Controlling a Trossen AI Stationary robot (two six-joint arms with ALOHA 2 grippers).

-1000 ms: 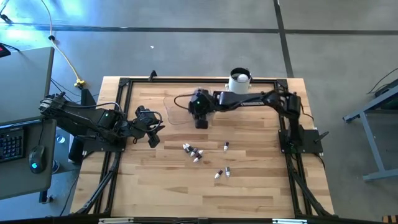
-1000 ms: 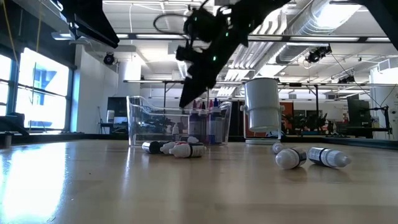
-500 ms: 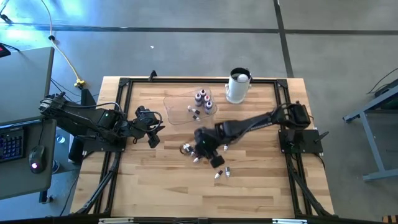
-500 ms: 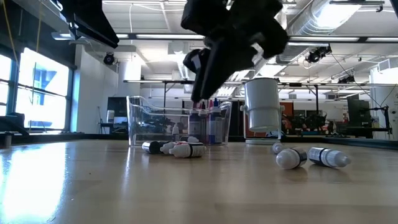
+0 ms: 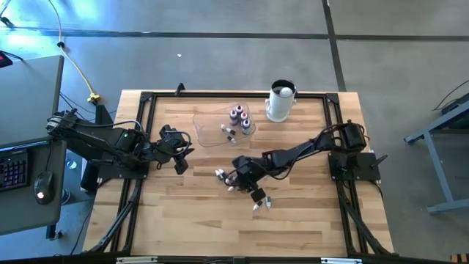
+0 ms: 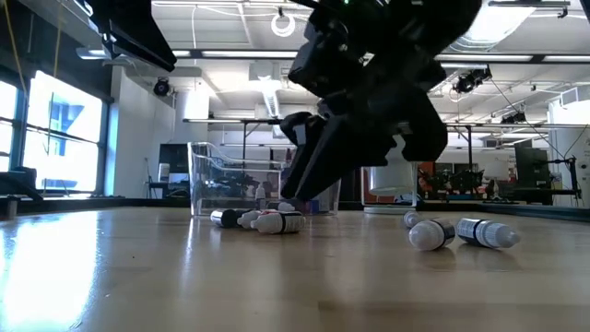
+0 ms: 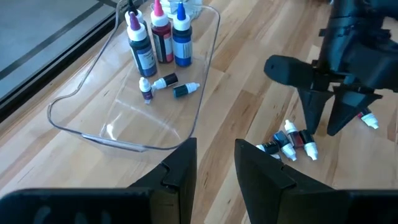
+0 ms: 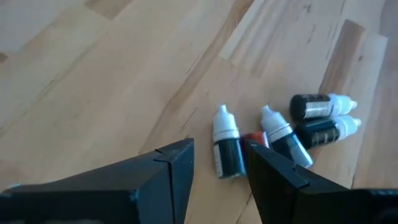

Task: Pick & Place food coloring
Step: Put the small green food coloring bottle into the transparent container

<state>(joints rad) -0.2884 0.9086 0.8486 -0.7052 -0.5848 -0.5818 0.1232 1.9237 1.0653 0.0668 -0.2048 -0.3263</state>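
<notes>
A cluster of small food coloring bottles (image 5: 222,176) lies on its side on the wooden table (image 5: 183,220). My right gripper (image 8: 219,152) is open just above it, a finger on either side of a dark bottle with a white cap (image 8: 227,149); whether they touch it, I cannot tell. In the left wrist view my right gripper (image 7: 323,121) points down at the cluster (image 7: 292,140). More bottles (image 5: 261,204) lie nearer the front edge. My left gripper (image 7: 214,165) waits open at the table's left, holding nothing.
A clear plastic tray (image 7: 81,112) at the far middle holds four upright bottles (image 7: 158,37) and some small ones lying down (image 7: 168,84). A tall white container (image 5: 281,100) stands at the far right. Two loose bottles (image 6: 456,232) lie right of the cluster.
My right gripper has swung from above the clear tray toward the table's near edge and down, tipping and rolling as it went, and now hangs low over the bottle cluster. The bottles on the table have not moved.
</notes>
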